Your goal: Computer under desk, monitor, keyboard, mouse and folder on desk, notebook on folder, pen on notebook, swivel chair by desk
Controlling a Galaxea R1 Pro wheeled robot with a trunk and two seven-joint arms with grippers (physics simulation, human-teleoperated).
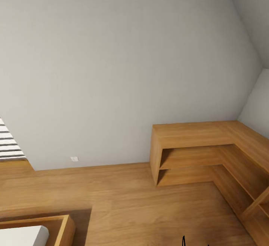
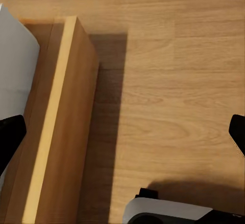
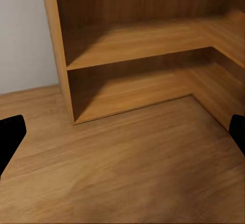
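From the head camera, a plain grey wall meets a wooden floor; a small white wall socket sits low on it, no writing legible. An L-shaped wooden shelf unit fills the corner, a bed frame lies near left.

Left wrist: the left claw spread wide above floor beside the bed frame (white mattress inside, perhaps).

Right wrist: the right claw likewise open, facing the shelves.

I'm seeing a pale grey wall, a warm honey-brown wood-grain floor, matching brown shelving, white bedding, and black-and-white stripes.
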